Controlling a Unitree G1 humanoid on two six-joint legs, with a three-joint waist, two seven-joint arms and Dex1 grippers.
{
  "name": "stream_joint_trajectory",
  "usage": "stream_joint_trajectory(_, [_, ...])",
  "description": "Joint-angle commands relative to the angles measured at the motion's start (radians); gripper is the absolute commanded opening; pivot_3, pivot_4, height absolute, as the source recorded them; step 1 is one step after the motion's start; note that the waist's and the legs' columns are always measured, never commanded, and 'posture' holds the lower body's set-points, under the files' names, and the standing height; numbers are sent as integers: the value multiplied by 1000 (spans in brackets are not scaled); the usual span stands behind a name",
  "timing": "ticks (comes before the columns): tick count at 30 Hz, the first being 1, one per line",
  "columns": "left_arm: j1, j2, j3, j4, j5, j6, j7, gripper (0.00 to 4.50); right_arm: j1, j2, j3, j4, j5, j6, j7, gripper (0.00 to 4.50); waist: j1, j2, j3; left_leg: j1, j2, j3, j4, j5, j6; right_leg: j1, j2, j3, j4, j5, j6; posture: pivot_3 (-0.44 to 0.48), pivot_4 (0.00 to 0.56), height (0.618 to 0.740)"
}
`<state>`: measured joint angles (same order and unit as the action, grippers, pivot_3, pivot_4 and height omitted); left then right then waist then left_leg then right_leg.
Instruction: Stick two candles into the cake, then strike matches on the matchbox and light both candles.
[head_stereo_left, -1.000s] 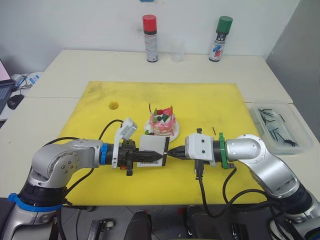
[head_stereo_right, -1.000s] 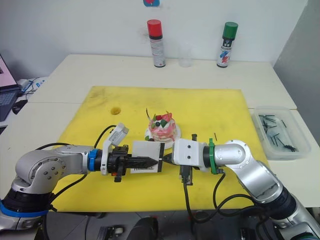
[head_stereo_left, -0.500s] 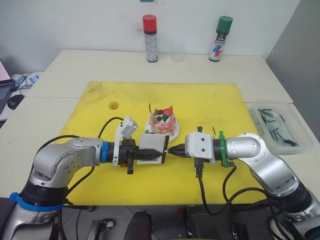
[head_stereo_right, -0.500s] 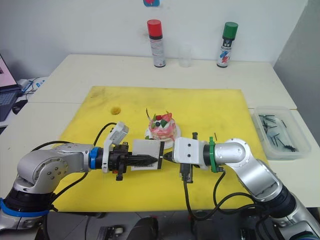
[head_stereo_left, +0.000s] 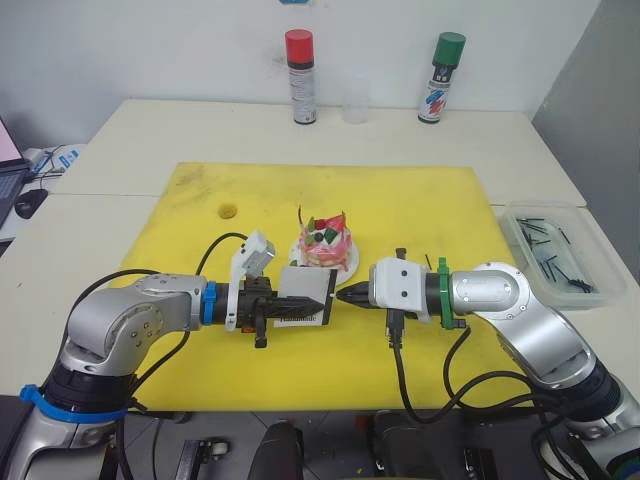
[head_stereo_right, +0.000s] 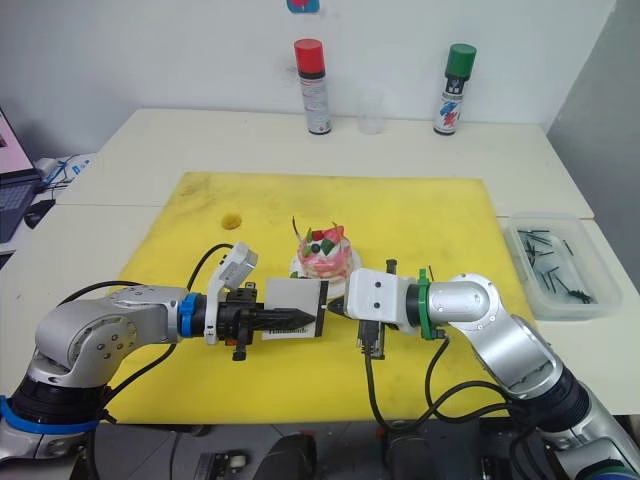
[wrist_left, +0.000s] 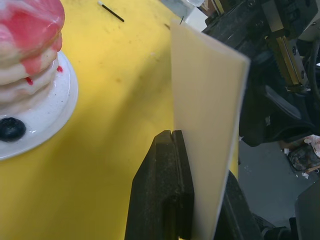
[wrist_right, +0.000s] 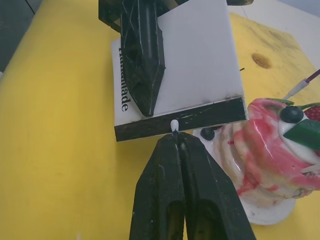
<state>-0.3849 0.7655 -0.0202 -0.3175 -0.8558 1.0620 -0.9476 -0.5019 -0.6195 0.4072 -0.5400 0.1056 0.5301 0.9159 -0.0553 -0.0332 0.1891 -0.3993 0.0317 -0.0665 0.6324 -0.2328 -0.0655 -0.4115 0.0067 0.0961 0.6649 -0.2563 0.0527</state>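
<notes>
L gripper (head_stereo_left: 300, 311) fingers clamp matchbox (head_stereo_left: 307, 296), held off the yellow mat (head_stereo_left: 420, 210). R gripper (head_stereo_left: 347, 296) tips closed, touching box's black edge. Cake (head_stereo_left: 326, 243) just beyond both sets of fingertips.

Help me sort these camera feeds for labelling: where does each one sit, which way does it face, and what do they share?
Left eye and right eye: on the head, facing forward and down at the yellow mat, both arms showing.
Left wrist: along the left claw, clamped on the matchbox.
Right wrist: along the right claw, pinching a match at the matchbox's black strip.
Shared: matchbox and cake.
</notes>
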Motion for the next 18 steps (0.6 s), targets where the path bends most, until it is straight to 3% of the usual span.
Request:
stream_joint_trajectory(1, [-9,-2,-2,-21,-1,-19,-17,0,-18,0,0,3,-15,-1,-3,9,0,0,0,0,0,0,0,0,0,0,0,0,0,0,0,0,150,740])
stream_joint_trajectory(18, [-27,-29,-10,-16,33,-35,-15,0,-52,-4,88,76,-91,-143,77,9,0,0,0,0,0,0,0,0,0,0,0,0,0,0,0,0,150,740])
